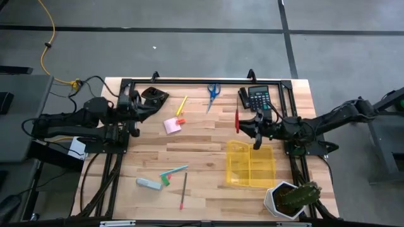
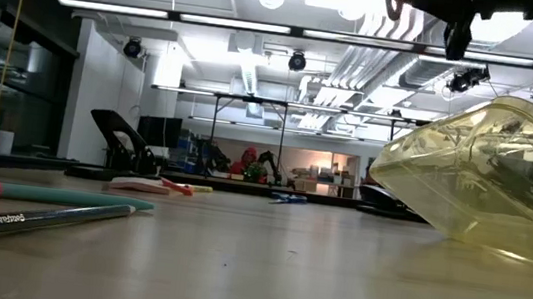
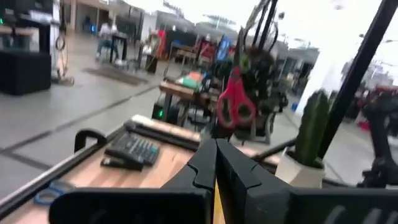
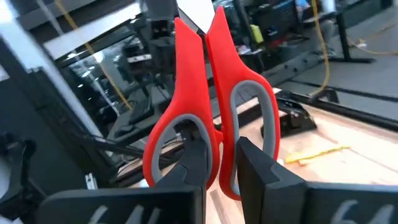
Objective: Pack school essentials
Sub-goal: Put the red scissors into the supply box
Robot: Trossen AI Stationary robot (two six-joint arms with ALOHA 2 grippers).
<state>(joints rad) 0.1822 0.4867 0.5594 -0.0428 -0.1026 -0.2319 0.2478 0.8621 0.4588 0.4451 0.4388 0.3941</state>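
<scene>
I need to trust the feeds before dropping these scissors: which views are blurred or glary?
Left wrist view is motion-blurred throughout; low view has bright ceiling glare and the yellow box looms large at the edge; right wrist view shows the red scissors sharp, background soft; high view is even.

Glossy red plastic scissors (image 4: 208,106); translucent yellow plastic box (image 1: 250,164); matt, pale wood-grain table (image 1: 202,157).

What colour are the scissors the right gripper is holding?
Red handles with grey inner loops, clearest in the right wrist view.
</scene>
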